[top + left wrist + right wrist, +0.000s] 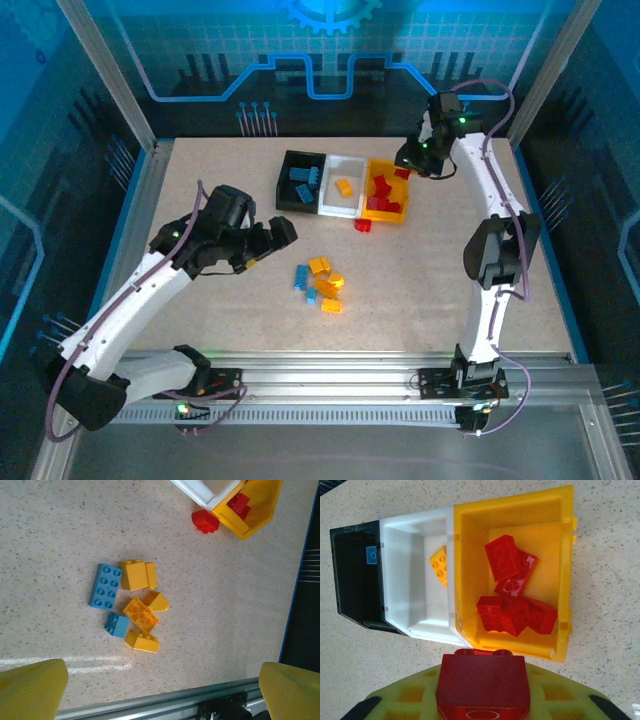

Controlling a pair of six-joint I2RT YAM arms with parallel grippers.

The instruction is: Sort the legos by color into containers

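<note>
The right pincer (482, 702) is clamped on a red brick (482, 682), poised just outside the yellow bin (562, 580); how high above its rim is hard to judge. It should move in over the red pile before releasing. The left pincer (160, 690), spread wide and empty, hovers to the left of the loose blue and orange bricks (132, 605) mid-counter (225, 630), with open room around. A stray red brick (205, 521) lies against the bin's outer corner.

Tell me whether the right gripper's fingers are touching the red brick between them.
Touching. The right wrist view shows the red brick seated flush against the right gripper's green fingers, with no gap.
</note>
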